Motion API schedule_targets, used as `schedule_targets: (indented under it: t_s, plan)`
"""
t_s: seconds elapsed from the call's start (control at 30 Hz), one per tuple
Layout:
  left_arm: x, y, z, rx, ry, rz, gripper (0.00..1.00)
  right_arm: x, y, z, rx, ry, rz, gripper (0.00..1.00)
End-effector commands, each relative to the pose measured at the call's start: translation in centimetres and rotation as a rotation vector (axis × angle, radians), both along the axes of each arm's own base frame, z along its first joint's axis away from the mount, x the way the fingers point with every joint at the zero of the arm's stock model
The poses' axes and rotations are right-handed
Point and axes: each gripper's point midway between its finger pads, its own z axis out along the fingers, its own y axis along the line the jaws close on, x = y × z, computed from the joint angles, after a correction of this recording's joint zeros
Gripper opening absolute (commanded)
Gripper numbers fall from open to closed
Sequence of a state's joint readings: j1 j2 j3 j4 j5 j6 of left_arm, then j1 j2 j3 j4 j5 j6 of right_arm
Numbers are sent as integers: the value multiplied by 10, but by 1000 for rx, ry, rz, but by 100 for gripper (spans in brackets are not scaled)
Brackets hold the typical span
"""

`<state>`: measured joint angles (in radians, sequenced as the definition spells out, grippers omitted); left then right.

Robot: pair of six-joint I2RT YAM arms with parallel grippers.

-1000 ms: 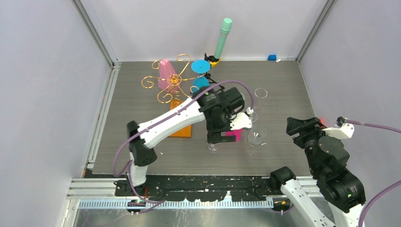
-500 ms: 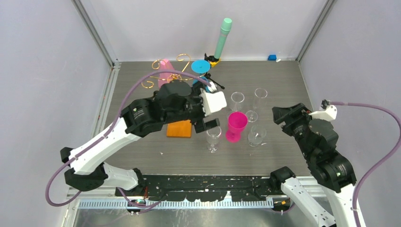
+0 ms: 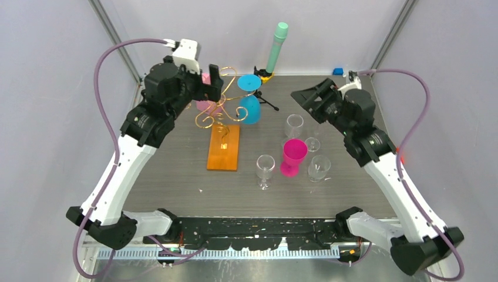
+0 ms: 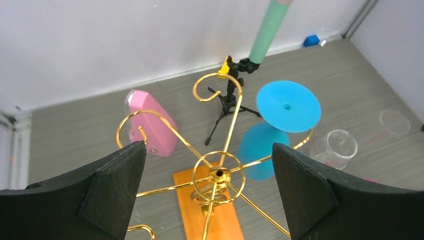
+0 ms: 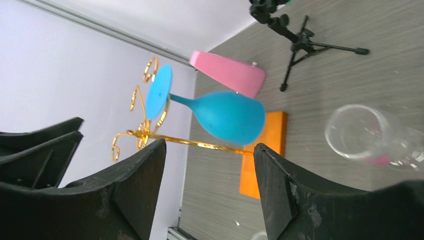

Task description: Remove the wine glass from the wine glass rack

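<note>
The wine glass rack [image 3: 218,111] is thin gold wire with scroll arms on an orange-brown base [image 3: 224,150]. A blue wine glass [image 3: 249,108] hangs upside down on its right arm, and a pink tapered block stands on the table behind the rack. My left gripper [image 3: 210,81] is open and empty, high over the rack's top ring [image 4: 219,174]; the blue glass [image 4: 262,157] and pink block [image 4: 150,122] show below it. My right gripper [image 3: 308,97] is open and empty, to the right of the rack, facing the blue glass [image 5: 227,116].
A magenta glass [image 3: 292,155] and several clear glasses, such as one at the near middle [image 3: 265,167], stand right of the base. A black tripod with a mint-green cylinder [image 3: 276,47] stands at the back, with a small blue block [image 3: 337,71] by the back wall.
My left arm left the magenta glass standing on the table and swung back and up over the rack. My right arm rose from the near right to beside the rack.
</note>
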<state>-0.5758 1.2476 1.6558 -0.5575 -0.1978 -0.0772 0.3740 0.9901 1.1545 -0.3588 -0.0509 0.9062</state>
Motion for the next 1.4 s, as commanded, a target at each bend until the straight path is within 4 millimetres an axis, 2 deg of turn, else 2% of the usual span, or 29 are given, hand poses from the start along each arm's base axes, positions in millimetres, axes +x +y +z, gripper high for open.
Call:
schedule_targets:
  t_s: [0.0, 0.07, 0.1, 0.13, 0.17, 0.2, 0.23, 0.27, 0.3, 0.43, 0.6, 0.8, 1.13, 1.37]
  plan:
    - [13, 21, 3, -246, 75, 47, 100, 25, 29, 54, 169, -116, 69, 70]
    - [14, 30, -1, -297, 98, 44, 100, 37, 41, 53, 216, -105, 88, 70]
    - [13, 33, -2, -316, 102, 41, 100, 40, 45, 61, 251, -125, 102, 70]
    - [11, 36, -1, -331, 101, 37, 100, 47, 53, 57, 263, -119, 117, 70]
    - [10, 41, -1, -342, 97, 44, 100, 49, 58, 67, 304, -149, 132, 70]
    - [8, 43, -1, -347, 94, 46, 100, 55, 65, 64, 319, -142, 152, 70]
    - [6, 46, 0, -351, 90, 50, 100, 56, 70, 72, 358, -163, 169, 70]
    - [3, 48, 0, -351, 87, 51, 100, 62, 77, 68, 371, -149, 188, 70]
    - [-1, 50, 3, -350, 79, 50, 100, 63, 82, 73, 402, -155, 205, 70]
    - [-12, 56, 5, -333, 57, 53, 100, 72, 106, 66, 429, -118, 265, 67]
    - [-23, 61, 12, -335, 28, 57, 100, 83, 123, 49, 425, -68, 281, 60]
    - [-27, 63, 12, -329, 20, 57, 100, 86, 124, 40, 423, -47, 268, 39]
    - [-27, 62, 11, -334, 17, 50, 100, 77, 116, 46, 425, -49, 240, 2]
    - [-30, 63, 13, -335, 7, 50, 100, 67, 113, 53, 469, -38, 242, 0]
